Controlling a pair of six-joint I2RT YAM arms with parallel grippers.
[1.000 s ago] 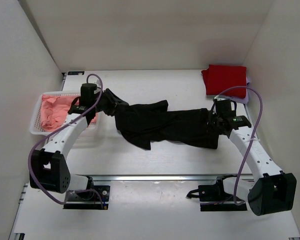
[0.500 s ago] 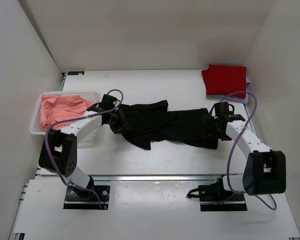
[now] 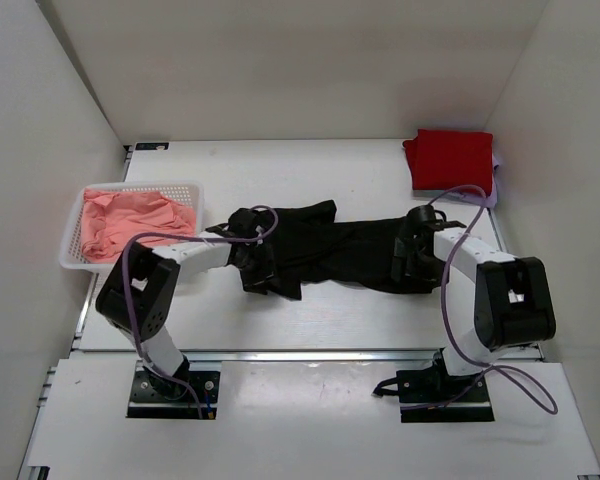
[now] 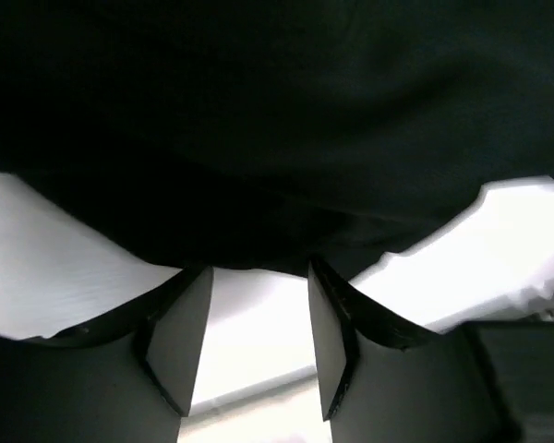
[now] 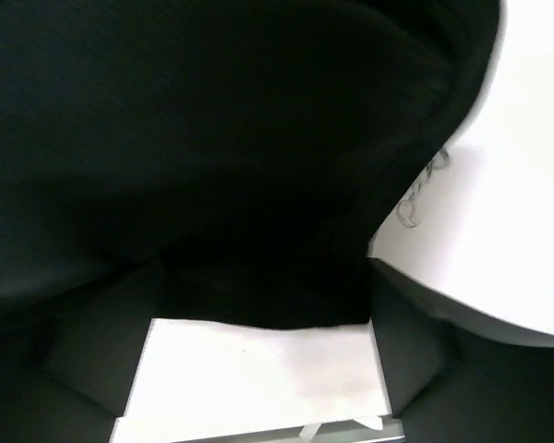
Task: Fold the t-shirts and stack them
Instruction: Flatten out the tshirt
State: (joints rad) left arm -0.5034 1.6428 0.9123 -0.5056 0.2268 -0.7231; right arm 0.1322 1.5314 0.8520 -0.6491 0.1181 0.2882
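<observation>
Though their jaws stand apart, the left gripper (image 4: 258,270) and right gripper (image 5: 263,279) touch opposite ends of the black t-shirt (image 3: 332,250).

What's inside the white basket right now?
Crumpled salmon-pink cloth fills the basket. It covers the bottom, so I cannot tell how many shirts are in there or whether anything else lies beneath.

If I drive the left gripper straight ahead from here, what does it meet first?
The black t-shirt: it lies right at the open fingertips of the left gripper, filling the view ahead.
</observation>
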